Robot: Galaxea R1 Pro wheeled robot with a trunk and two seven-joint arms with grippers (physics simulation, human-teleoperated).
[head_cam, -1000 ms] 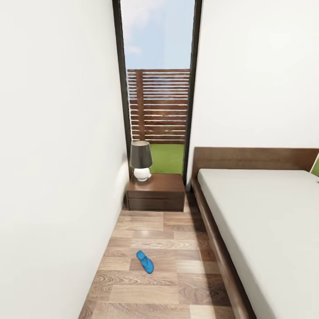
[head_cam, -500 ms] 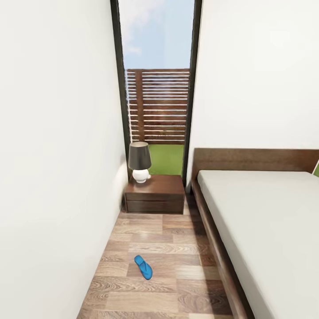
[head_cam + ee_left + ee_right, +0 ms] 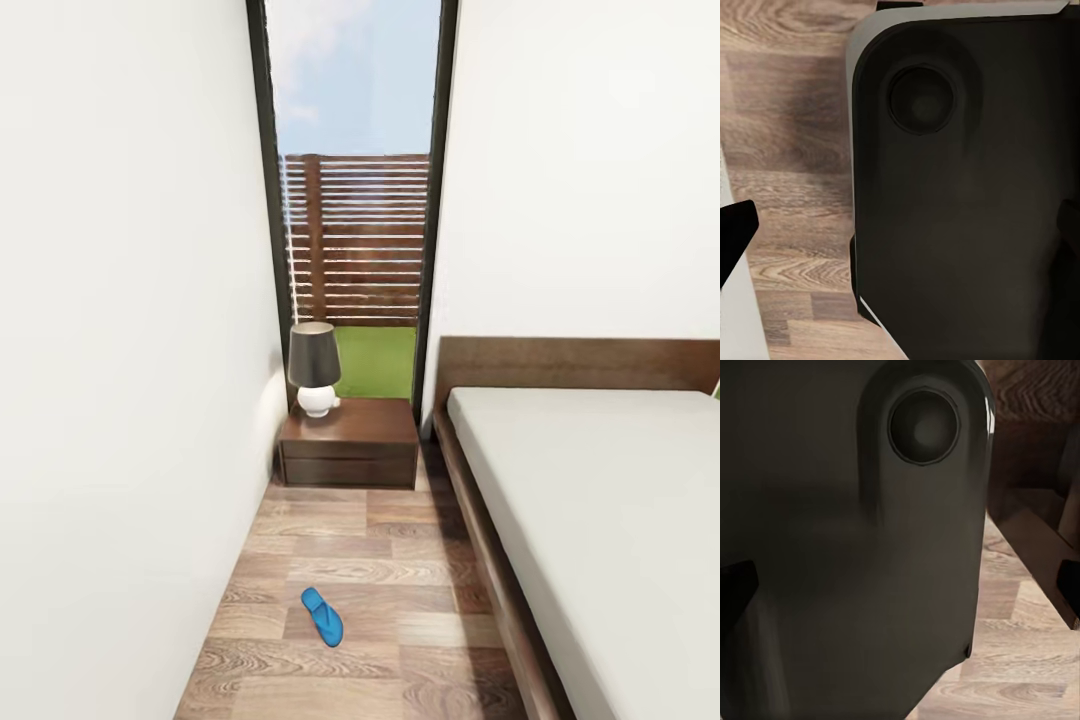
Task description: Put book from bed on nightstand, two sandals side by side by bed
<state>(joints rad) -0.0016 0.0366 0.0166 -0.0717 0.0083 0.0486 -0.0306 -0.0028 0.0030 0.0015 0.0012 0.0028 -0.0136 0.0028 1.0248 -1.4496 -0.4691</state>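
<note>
- Since a second ago the head view has shifted, so the camera moved: the sandal (image 3: 322,616) now shows lower in the picture and the nightstand (image 3: 349,442) slightly lower and further left. The things themselves lie as before.
- One bright blue sandal lies flat on the wood floor (image 3: 400,600), in the aisle between the white wall (image 3: 120,400) and the bed (image 3: 600,520), well short of the nightstand.
- The nightstand stands at the aisle's far end, just beside the bed's headboard (image 3: 580,362), bearing a lamp (image 3: 314,368) with a black shade.
- The mattress, where visible, is bare.
- Left pincer (image 3: 900,240): only dark fingertips at the picture's edges above the robot's dark base (image 3: 967,187); apparently spread apart with nothing between.
- Right pincer (image 3: 900,585): likewise spread wide and holding nothing, over the base beside the bed frame.
</note>
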